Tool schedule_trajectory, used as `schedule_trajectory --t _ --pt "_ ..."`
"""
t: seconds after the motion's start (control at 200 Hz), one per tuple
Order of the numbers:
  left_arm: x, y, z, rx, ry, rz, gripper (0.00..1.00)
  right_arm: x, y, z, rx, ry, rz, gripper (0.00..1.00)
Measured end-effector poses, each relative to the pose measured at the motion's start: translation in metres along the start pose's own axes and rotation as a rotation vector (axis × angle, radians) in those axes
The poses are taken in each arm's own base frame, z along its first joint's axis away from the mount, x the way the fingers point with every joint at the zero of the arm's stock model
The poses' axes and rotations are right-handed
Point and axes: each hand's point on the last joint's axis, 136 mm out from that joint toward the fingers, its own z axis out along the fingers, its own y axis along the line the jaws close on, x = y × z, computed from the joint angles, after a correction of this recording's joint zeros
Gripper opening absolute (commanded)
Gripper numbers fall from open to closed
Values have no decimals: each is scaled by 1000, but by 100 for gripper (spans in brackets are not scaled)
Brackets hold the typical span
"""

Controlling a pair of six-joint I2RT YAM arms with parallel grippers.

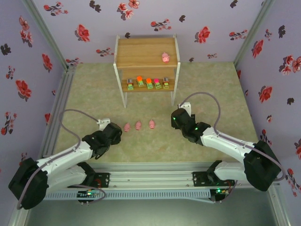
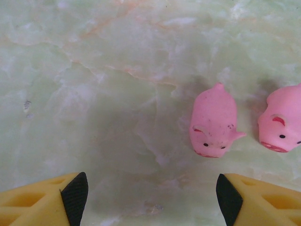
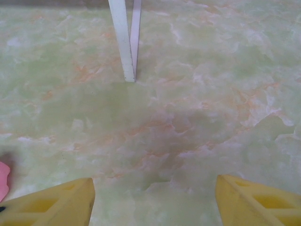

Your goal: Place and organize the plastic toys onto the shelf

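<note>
Shelf (image 1: pixel 146 52) stands at the middle of the far edge of the surface (image 1: pixel 94 84). On its top board, one pink pig (image 1: pixel 165 57) sits near the right end. On the lower board, five blocks (image 1: pixel 149 83) sit in a row, grey tops at both ends, orange and pink tops between.

Three more pigs lie in a row on the surface in front of the shelf, about midway between the far and near edges: left pig (image 1: pixel 126 127), middle pig (image 1: pixel 138 125), right pig (image 1: pixel 152 124). None of them touch.

Left claw (image 1: pixel 115 132) is low, just left of the left pig. In the left wrist view the left claw (image 2: pixel 153 200) is wide open and empty, black pads (image 2: pixel 75 193) far apart. The left pig (image 2: pixel 212 121) lies ahead and right of centre, snout toward the camera, outside the fingers. The middle pig (image 2: pixel 282 120) is cut by the frame edge.

Right claw (image 1: pixel 176 118) is to the right of the right pig, near the shelf's front right leg. In the right wrist view the right claw (image 3: pixel 155 202) has its fingers spread with nothing between them. A white shelf leg (image 3: pixel 123 42) stands ahead on bare surface. A pink sliver (image 3: pixel 3 181) shows at the left frame edge; can't tell what it is.
</note>
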Motion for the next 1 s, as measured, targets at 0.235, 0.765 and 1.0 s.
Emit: schedule_trajectory --t 0.235,0.765,1.0 --pt "-7 -23 14 48 56 20 76 0 -1 0 -1 2 3 57" --pt "-15 -32 35 58 87 19 71 0 -2 1 1 5 8 58" --pt "-15 -36 44 65 105 24 67 0 -3 2 0 6 10 58"
